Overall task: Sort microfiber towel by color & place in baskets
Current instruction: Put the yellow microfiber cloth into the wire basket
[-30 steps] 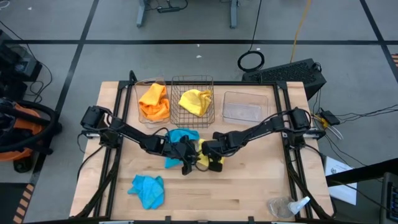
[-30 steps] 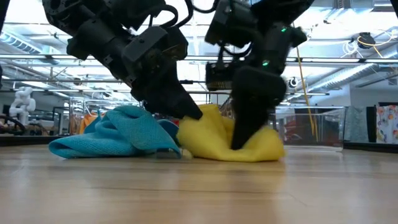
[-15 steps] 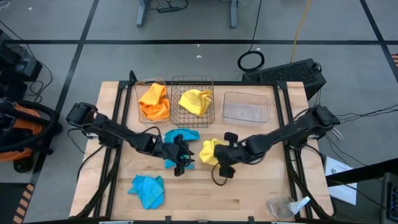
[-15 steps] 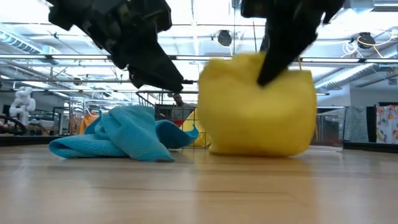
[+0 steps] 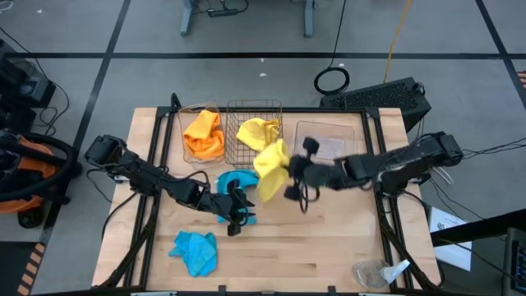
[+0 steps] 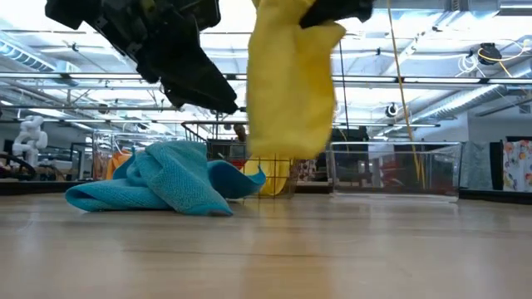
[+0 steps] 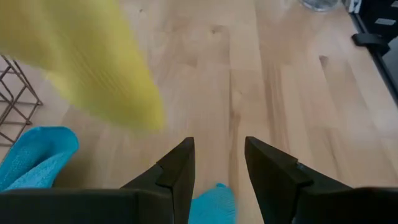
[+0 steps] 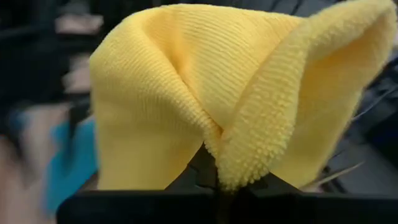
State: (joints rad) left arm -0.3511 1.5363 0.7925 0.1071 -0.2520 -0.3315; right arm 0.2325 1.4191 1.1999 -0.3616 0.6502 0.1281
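Observation:
My right gripper (image 5: pixel 288 177) is shut on a yellow towel (image 5: pixel 270 167), which hangs in the air just near of the wire-mesh basket (image 5: pixel 234 146). That basket holds another yellow towel (image 5: pixel 256 131). My left gripper (image 5: pixel 234 220) is open and hovers just above the near edge of a crumpled blue towel (image 5: pixel 233 182) lying on the table; its fingers (image 7: pixel 177 168) stand apart over bare wood. A second blue towel (image 5: pixel 196 251) lies near the table's near left. The left clear tub (image 5: pixel 182 131) holds an orange towel (image 5: pixel 203 133); the right clear tub (image 5: pixel 325 141) holds nothing that I can see. My right gripper pinches the yellow towel between its two fingers at a bunched fold (image 8: pixel 219 163) near the cloth's top; several layers are gathered there. The towel (image 6: pixel 291 91) is lifted clear of the table and hangs slack below the fingers.
Bare wood lies along the table's near and right parts (image 5: pixel 329 238). A clear plastic object (image 5: pixel 378 273) sits at the near right corner. Both arms reach toward the middle of the table and come close to each other there.
My right gripper has lifted the yellow towel off the table, where it lay beside the blue one, and carried it up and toward the far edge, next to the wire-mesh basket. My left gripper has risen off the towels and drawn back slightly toward the near left.

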